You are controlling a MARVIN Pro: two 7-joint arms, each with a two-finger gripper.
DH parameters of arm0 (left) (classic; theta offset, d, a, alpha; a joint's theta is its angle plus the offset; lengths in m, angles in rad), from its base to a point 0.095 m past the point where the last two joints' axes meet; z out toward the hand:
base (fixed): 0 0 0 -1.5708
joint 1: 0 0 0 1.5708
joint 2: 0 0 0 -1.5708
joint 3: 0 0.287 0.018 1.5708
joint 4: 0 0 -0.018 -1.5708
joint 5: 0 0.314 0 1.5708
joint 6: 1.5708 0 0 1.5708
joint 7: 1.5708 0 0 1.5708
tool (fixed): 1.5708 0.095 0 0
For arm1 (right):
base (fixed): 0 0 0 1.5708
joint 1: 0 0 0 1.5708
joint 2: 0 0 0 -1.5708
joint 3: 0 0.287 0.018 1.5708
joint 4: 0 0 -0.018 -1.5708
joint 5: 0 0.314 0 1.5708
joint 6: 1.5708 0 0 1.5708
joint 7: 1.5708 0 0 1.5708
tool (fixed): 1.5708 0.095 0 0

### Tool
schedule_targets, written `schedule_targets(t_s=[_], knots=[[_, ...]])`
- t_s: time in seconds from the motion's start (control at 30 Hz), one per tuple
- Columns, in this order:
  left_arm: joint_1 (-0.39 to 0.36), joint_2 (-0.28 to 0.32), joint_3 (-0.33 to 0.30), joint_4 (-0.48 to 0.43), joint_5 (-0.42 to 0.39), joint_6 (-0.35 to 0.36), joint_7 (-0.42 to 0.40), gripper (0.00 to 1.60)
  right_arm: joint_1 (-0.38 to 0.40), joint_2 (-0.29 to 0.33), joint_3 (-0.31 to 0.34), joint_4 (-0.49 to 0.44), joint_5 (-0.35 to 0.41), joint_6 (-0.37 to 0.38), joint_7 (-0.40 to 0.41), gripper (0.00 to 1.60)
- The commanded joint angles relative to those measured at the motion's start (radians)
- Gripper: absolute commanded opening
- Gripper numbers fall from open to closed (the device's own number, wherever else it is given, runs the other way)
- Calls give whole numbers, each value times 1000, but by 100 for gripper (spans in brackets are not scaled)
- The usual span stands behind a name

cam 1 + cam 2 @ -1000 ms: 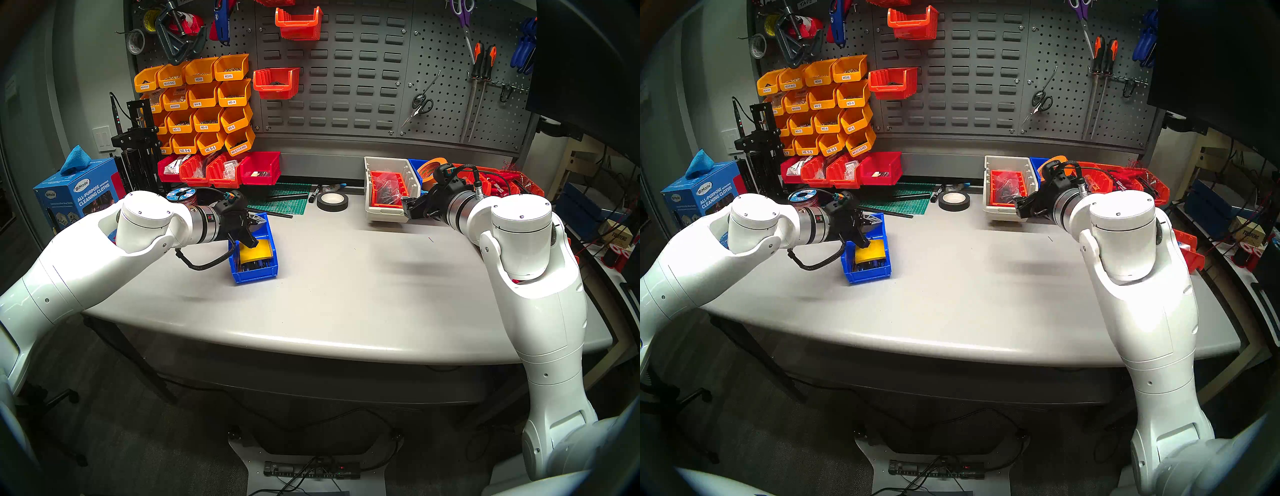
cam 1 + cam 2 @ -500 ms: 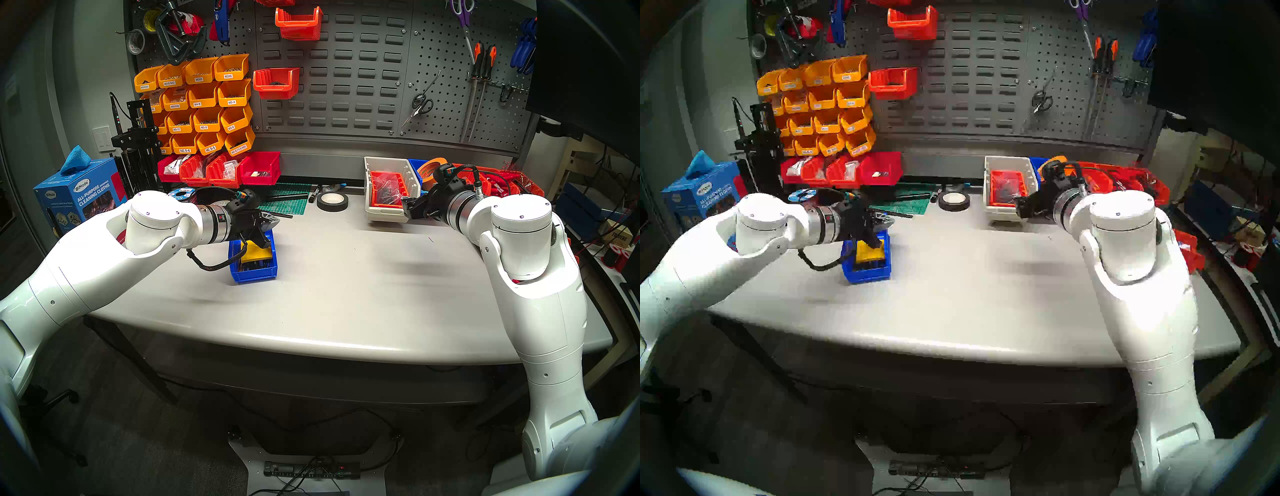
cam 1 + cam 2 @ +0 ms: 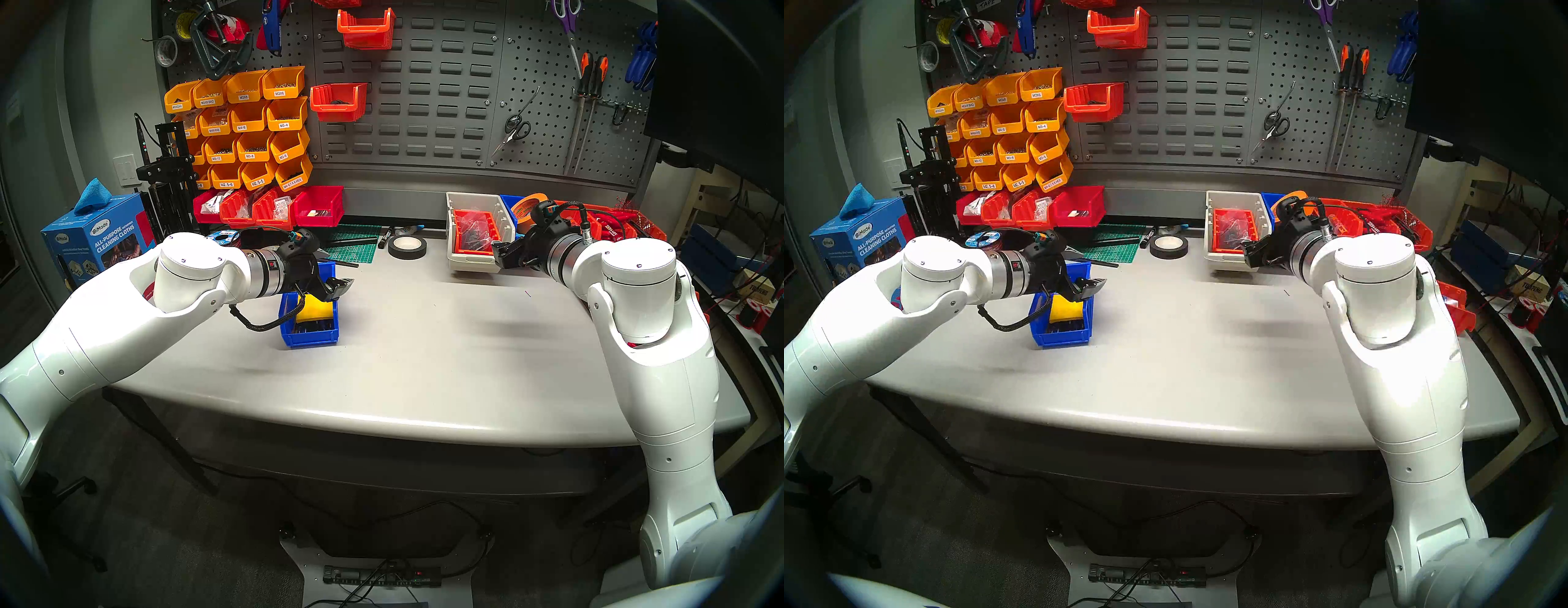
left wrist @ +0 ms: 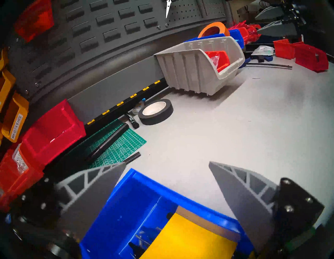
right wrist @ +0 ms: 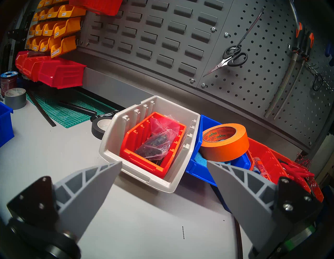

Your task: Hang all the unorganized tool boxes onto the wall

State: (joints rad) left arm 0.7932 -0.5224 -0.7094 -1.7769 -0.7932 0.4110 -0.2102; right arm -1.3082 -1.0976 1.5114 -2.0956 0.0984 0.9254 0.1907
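A blue tool box (image 3: 312, 335) with a yellow card inside sits left of centre on the table. My left gripper (image 3: 336, 271) hovers over its back right corner, jaws open and empty; in the left wrist view the blue tool box (image 4: 137, 202) lies below and between the grey fingers (image 4: 97, 186). A beige ribbed tool box (image 3: 469, 261) holding an orange-red bin stands at the back right, with a second blue tool box (image 3: 508, 203) to its right. My right gripper (image 3: 499, 254) is open just in front of the beige tool box (image 5: 144, 179). The louvred wall (image 3: 424, 85) rises behind.
Two orange-red bins (image 3: 339, 102) hang on the wall's left. Yellow-orange labelled bins (image 3: 246, 127) and red bins (image 3: 271, 208) fill the back left. A black tape roll (image 3: 407, 247) and green cutting mat (image 3: 352, 246) lie mid-back. An orange tape roll (image 5: 225, 142) rests in the second blue box.
My left gripper shifted right over the blue tool box and opened. The blue box stayed on the table. The right arm has not moved.
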Motion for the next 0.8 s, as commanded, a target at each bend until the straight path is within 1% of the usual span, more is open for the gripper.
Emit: schedule_targets(t_s=[0.0,0.17,0.43,0.63,0.77], knots=[[26,28,-28,-22,-36,11,63,160,13,-2,2,-9,2,-3,1,160],[41,39,-45,-39,-60,5,105,160,13,-2,2,-9,2,-3,1,160],[41,59,-72,-65,-83,5,132,160,13,-2,2,-9,2,-3,1,160],[43,72,-80,-75,-101,24,157,160,13,-2,2,-9,2,-3,1,160],[59,90,-84,-89,-122,26,181,160,13,-2,2,-9,2,-3,1,160]])
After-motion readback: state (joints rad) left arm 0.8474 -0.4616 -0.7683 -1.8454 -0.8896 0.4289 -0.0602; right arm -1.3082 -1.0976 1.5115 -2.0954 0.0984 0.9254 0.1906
